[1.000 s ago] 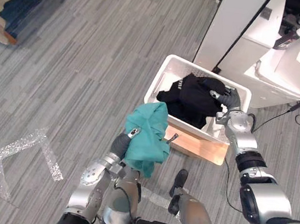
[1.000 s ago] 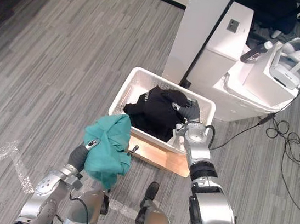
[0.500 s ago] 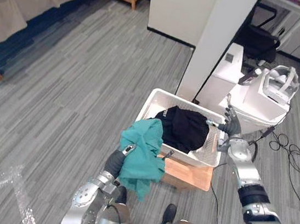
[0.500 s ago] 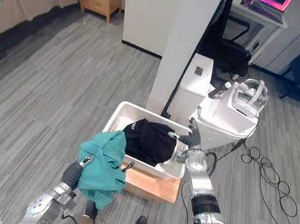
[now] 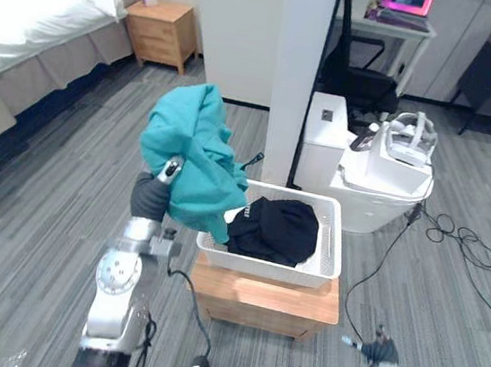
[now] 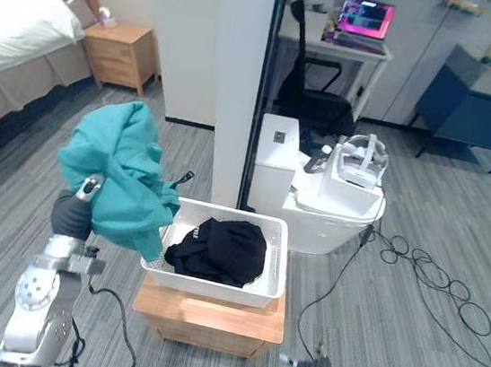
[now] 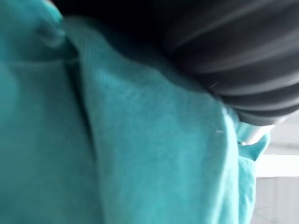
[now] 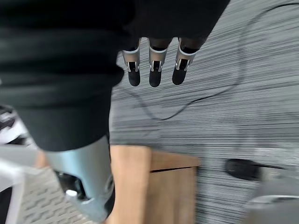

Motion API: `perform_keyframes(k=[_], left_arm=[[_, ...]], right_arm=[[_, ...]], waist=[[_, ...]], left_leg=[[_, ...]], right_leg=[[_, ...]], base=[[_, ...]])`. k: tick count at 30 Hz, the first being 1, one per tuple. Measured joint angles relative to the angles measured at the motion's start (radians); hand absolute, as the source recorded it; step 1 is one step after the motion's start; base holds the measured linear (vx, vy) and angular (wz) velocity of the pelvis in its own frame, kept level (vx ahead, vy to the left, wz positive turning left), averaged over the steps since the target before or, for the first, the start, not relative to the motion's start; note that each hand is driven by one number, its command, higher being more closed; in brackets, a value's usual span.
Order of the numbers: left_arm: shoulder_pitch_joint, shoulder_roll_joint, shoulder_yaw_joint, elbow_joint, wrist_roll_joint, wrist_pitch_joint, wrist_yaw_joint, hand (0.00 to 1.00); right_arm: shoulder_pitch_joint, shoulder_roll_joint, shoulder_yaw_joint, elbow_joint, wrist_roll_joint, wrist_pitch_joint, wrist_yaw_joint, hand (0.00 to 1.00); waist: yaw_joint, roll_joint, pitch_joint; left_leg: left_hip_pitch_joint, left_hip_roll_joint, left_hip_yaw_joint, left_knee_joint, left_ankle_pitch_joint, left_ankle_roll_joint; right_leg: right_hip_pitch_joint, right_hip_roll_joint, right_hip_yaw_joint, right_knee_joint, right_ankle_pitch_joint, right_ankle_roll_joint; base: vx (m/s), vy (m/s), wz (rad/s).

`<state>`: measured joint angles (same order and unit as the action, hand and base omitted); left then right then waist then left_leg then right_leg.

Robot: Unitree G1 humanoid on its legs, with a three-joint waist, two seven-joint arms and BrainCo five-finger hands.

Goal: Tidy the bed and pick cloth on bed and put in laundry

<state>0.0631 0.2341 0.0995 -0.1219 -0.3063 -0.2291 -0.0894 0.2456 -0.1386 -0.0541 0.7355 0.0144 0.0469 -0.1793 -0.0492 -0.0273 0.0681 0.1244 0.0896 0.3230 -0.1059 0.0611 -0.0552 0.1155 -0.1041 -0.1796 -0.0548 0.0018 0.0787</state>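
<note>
My left hand (image 5: 150, 196) is raised at the left rim of the white laundry basket (image 5: 270, 269), its fingers curled in a teal cloth (image 5: 191, 151). The cloth bunches above the hand and hangs down over the basket's near left corner. In the left wrist view the teal cloth (image 7: 117, 140) lies right against the hand's dark cover. A black garment (image 5: 277, 228) lies inside the basket. My right hand (image 8: 154, 70) hangs low over the floor beside the wooden stand (image 8: 140, 172), with straight fingers and nothing in them.
The basket rests on a low wooden stand (image 5: 262, 301). Behind it rise a white pillar (image 5: 305, 38) and a white unit with a headset (image 5: 389, 162) on top. Cables (image 5: 468, 245) trail on the floor at the right. The bed (image 5: 31, 24) and a nightstand (image 5: 161, 32) are at the far left.
The camera has tilted up to take in the room. My left hand has lifted the teal cloth higher by the basket. My right hand has left the basket and dropped low.
</note>
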Motion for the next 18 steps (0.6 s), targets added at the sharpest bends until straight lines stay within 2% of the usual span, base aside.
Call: perform_keyframes(k=[2, 4, 8, 10, 12, 15, 18], left_arm=[[-0.015, 0.026, 0.021, 0.046, 0.051, 0.029, 0.028, 1.00], [-0.037, 0.061, 0.030, 0.100, 0.104, 0.046, 0.057, 1.00], [-0.142, 0.144, 0.062, 0.221, 0.173, 0.050, 0.097, 1.00], [-0.248, 0.197, 0.060, 0.309, 0.196, 0.047, 0.129, 1.00], [-0.352, 0.247, 0.055, 0.397, 0.228, 0.045, 0.161, 1.00], [-0.476, 0.279, 0.027, 0.502, 0.291, 0.045, 0.206, 1.00], [-0.567, 0.290, 0.006, 0.558, 0.341, 0.046, 0.231, 1.00]], right_arm=[[0.035, 0.004, -0.018, 0.021, 0.001, -0.020, 0.020, 0.00], [0.087, 0.007, -0.039, 0.042, 0.004, -0.039, 0.041, 0.00], [0.145, 0.009, -0.063, 0.049, 0.019, -0.089, 0.075, 0.00], [0.135, 0.009, -0.067, 0.049, 0.053, -0.121, 0.097, 0.00], [0.095, 0.014, -0.094, 0.049, 0.083, -0.142, 0.111, 0.00], [0.045, 0.013, -0.133, 0.061, 0.120, -0.173, 0.135, 0.00], [0.006, 0.013, -0.148, 0.079, 0.142, -0.187, 0.154, 0.00]], waist=[[-0.017, 0.002, -0.001], [-0.019, 0.001, -0.001], [-0.021, -0.009, -0.006], [-0.038, -0.024, 0.005], [-0.056, -0.044, 0.046], [-0.077, -0.062, 0.104], [-0.080, -0.055, 0.169]], left_leg=[[0.002, 0.000, 0.010, 0.000, -0.006, 0.007], [0.008, 0.000, 0.031, 0.000, -0.011, 0.008], [-0.032, 0.012, 0.078, 0.000, -0.014, 0.009], [-0.086, 0.015, 0.087, 0.000, -0.006, 0.005], [-0.117, 0.014, 0.098, 0.000, 0.008, 0.005], [-0.150, 0.012, 0.113, 0.002, 0.028, 0.010], [-0.169, 0.011, 0.139, 0.005, 0.033, 0.014]], right_leg=[[-0.001, -0.001, 0.009, -0.001, 0.000, 0.000], [-0.005, 0.000, 0.030, -0.004, 0.000, 0.001], [-0.071, 0.007, 0.086, 0.001, 0.000, 0.001], [-0.128, 0.016, 0.115, 0.002, 0.002, 0.000], [-0.168, 0.018, 0.136, 0.004, 0.030, -0.004], [-0.216, 0.019, 0.158, 0.004, 0.080, -0.012], [-0.252, 0.027, 0.187, 0.010, 0.088, -0.019]], base=[[-0.01, 0.023, -0.20], [0.02, 0.036, -0.22], [0.01, 0.021, -0.33], [0.02, -0.012, -0.23], [-0.01, -0.005, -0.18], [0.02, 0.001, -0.20], [0.04, 0.003, -0.26]])
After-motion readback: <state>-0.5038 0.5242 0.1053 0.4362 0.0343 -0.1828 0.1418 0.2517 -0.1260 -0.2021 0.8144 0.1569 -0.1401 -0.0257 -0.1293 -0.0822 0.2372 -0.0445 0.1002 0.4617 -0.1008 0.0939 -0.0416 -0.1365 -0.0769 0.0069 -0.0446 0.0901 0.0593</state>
